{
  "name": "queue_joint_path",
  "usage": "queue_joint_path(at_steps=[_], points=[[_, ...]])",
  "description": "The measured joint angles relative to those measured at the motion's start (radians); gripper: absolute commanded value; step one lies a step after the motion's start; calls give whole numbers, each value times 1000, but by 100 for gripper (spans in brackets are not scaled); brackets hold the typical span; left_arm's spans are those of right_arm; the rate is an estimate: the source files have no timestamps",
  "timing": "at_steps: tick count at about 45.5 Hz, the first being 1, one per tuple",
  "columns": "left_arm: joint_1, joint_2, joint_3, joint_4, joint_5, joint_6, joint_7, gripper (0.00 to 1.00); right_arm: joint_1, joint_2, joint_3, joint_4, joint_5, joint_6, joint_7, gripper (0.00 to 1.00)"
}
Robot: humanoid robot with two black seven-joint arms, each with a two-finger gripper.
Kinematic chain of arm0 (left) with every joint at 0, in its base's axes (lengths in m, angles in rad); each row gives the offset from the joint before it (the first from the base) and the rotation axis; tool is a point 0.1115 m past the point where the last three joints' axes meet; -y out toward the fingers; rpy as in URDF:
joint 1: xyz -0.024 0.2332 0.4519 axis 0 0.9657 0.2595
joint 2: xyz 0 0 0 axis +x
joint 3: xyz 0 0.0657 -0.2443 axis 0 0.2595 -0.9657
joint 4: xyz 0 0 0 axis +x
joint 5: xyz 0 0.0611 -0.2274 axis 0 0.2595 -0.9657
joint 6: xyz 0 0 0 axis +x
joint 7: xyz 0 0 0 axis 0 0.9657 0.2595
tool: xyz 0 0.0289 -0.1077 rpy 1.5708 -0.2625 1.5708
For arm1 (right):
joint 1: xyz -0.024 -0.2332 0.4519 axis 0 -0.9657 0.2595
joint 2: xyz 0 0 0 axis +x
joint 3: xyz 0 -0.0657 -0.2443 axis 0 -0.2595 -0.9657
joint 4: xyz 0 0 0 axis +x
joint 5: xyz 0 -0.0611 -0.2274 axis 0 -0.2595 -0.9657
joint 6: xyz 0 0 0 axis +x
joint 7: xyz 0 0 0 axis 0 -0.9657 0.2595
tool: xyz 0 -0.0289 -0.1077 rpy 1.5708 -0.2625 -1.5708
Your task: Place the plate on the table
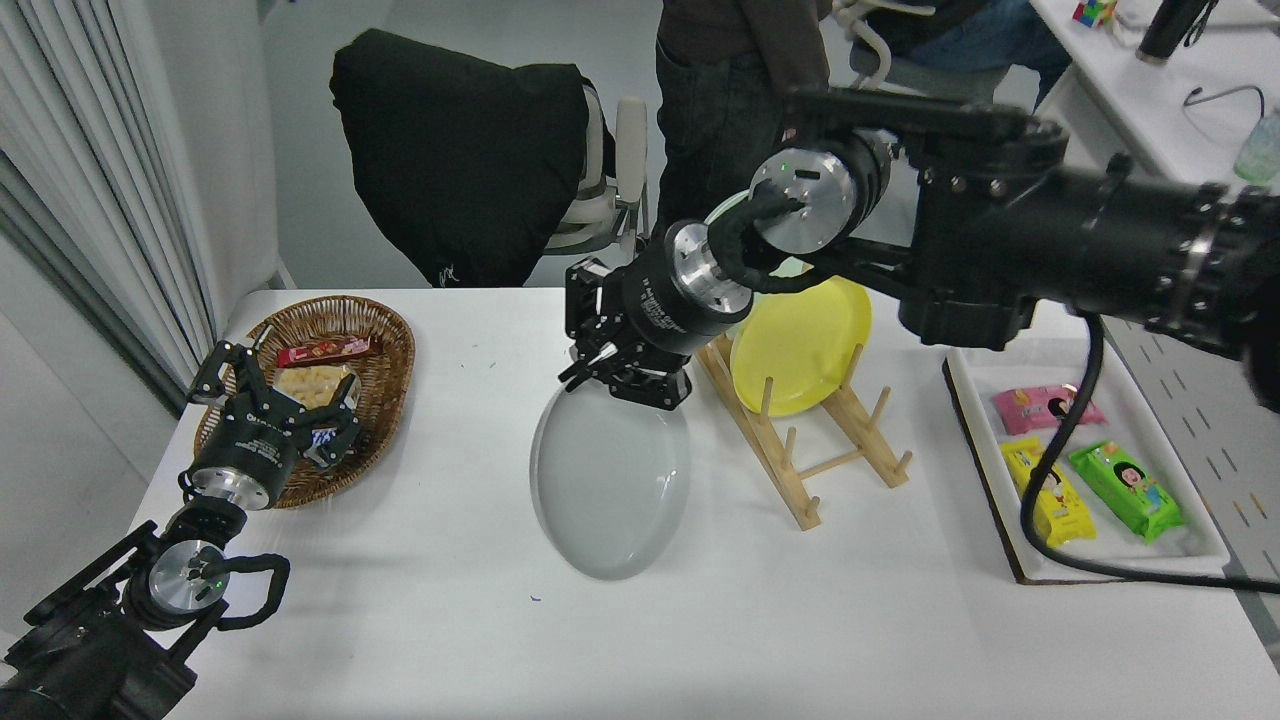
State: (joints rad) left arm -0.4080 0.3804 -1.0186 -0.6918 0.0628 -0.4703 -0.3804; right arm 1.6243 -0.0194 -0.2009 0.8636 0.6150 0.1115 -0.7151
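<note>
My right gripper (625,385) is shut on the top rim of the pale gray plate (610,485). The plate hangs tilted over the middle of the white table (700,620), left of the wooden rack (800,450). Its lower edge is close to the tabletop; I cannot tell whether it touches. My left arm is parked at the lower left, its gripper (270,395) open over the basket.
A yellow plate (800,345) stands in the wooden rack, with a sliver of mint-green plate (790,268) behind it. A wicker basket (375,345) with snacks sits at the left. A white tray (1180,545) with snack packs is at the right. A person (720,100) stands at the far side.
</note>
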Motion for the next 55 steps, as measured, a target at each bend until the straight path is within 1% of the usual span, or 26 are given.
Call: queue_joint_path(at_steps=[12, 21, 34, 39, 46, 55], points=[[0, 0, 0, 0, 0, -1, 0, 98, -111, 13, 21, -60, 16, -37, 3, 0], [0, 0, 0, 0, 0, -1, 0, 98, -181, 17, 53, -119, 13, -91, 3, 0], [0, 0, 0, 0, 0, 0, 0, 98, -274, 18, 165, -172, -96, -191, 5, 0], [0, 0, 0, 0, 0, 0, 0, 98, -298, 19, 191, -178, -131, -206, 5, 0], [0, 0, 0, 0, 0, 0, 0, 98, -326, 19, 249, -184, -240, -219, 6, 0], [0, 0, 0, 0, 0, 0, 0, 98, -362, 19, 316, -195, -289, -227, 8, 0]])
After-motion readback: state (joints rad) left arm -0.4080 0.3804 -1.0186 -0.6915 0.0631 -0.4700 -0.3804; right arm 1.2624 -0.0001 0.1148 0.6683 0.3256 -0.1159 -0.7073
